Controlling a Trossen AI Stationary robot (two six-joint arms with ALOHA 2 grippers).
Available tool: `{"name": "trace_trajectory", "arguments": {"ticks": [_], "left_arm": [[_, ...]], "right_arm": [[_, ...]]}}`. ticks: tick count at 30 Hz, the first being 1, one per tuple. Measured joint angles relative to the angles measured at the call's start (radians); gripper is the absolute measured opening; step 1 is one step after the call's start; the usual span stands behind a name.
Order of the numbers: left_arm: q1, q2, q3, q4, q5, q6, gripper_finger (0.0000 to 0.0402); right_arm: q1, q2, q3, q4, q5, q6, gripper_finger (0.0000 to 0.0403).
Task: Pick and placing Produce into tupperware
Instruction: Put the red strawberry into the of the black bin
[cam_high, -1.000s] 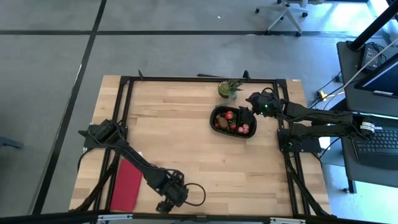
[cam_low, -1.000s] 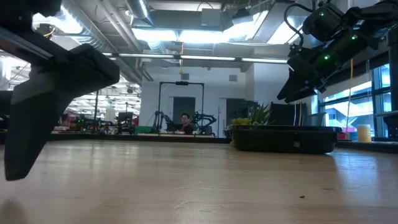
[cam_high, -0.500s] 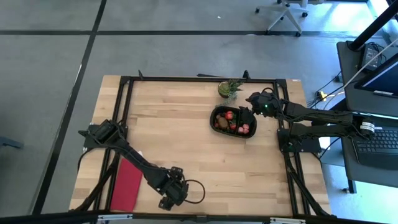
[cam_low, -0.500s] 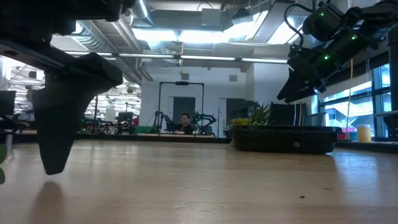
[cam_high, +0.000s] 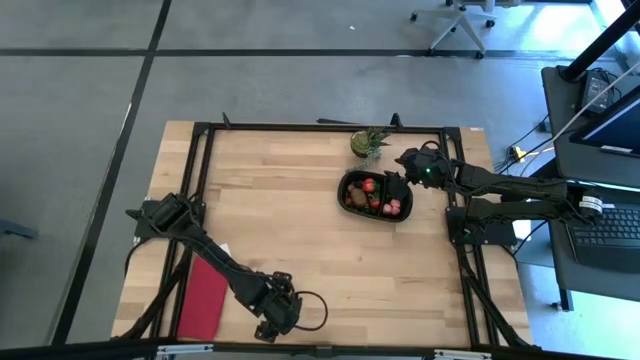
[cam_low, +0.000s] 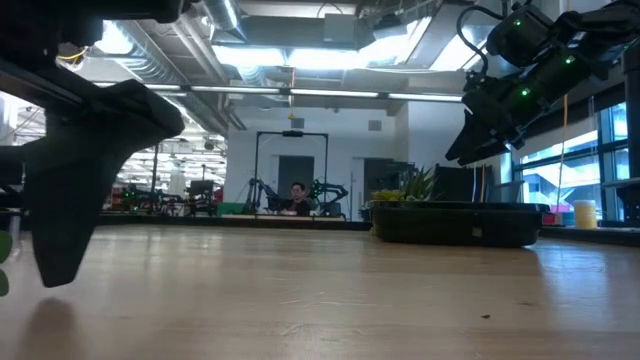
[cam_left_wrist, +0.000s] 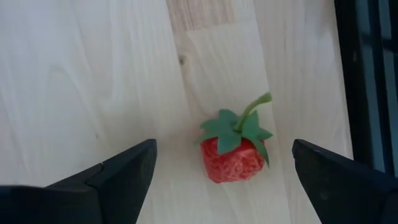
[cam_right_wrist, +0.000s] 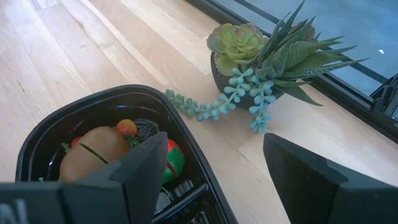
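Observation:
A small red strawberry piece (cam_left_wrist: 231, 160) with a green top lies on its side on the wood near the table's near edge. My left gripper (cam_left_wrist: 222, 150) hovers above it, open, one finger on each side and touching nothing; in the high view the left gripper (cam_high: 272, 314) hides it. The black oval tupperware (cam_high: 345, 186) sits far right and holds several produce pieces (cam_right_wrist: 93, 157), red, tan and dark. My right gripper (cam_high: 408, 163) hangs open over the tupperware's right end (cam_right_wrist: 127, 93), seen also in the low view (cam_low: 482, 138).
A green potted plant (cam_high: 368, 142) stands just beyond the tupperware, close to the right gripper. A flat red cloth (cam_high: 203, 297) lies at the near left. A black frame rail (cam_left_wrist: 367, 81) runs close beside the strawberry. Bare wood stretches across the table's middle.
My left gripper has swayed a little sideways over the near edge and come back, staying open. The right arm and the tupperware have kept still.

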Motion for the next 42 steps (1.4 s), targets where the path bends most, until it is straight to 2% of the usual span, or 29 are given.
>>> {"name": "trace_trajectory", "arguments": {"ticks": [17,22,29,42], "left_arm": [[-0.005,0.021,0.005,-0.001,-0.008,-0.020,0.0363],[-0.005,0.022,0.004,-0.002,-0.013,-0.020,0.0349],[-0.004,0.023,0.003,-0.007,-0.018,-0.019,0.0299],[-0.005,0.025,0.000,-0.014,-0.075,0.052,0.0174]], "right_arm": [[0.000,0.000,0.000,0.001,0.000,0.000,0.0268],[0.000,0.000,0.000,0.001,0.000,-0.001,0.0268],[0.000,0.000,0.000,0.001,0.000,-0.002,0.0268],[0.000,0.000,0.000,0.001,0.000,-0.002,0.0268]]}}
